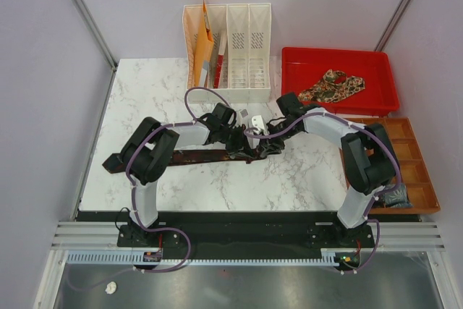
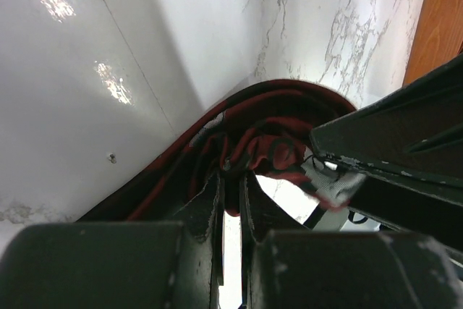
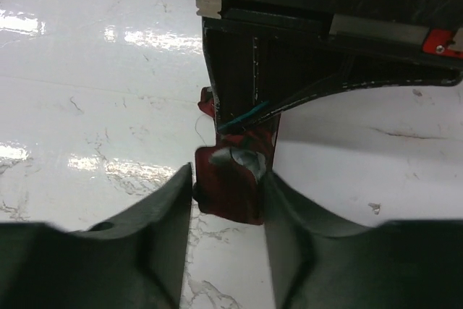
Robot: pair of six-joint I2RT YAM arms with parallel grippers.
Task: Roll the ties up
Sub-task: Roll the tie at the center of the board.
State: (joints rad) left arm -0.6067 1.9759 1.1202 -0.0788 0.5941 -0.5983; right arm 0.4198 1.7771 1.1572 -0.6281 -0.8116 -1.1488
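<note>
The left gripper (image 2: 231,182) is pinched nearly closed on a fold of the maroon tie (image 2: 269,113), which coils just ahead of its fingers. Facing it, close up, the right gripper (image 3: 228,179) stands part-open, with the tie's end wedged against both fingers. The tie's tail trails behind the left gripper across the marble table (image 1: 217,189). Beyond the right gripper, a paisley tie (image 1: 333,86) lies in a red tray (image 1: 340,56).

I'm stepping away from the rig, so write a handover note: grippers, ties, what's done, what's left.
Left gripper: shut on the maroon tie at its curled end.
Right gripper: flanks that end; grip unclear.
Paisley tie: loose in the red tray, unrolled.
Done: roll barely started; most of the maroon tie lies flat.
Left: finish it, then roll the paisley tie.
</note>
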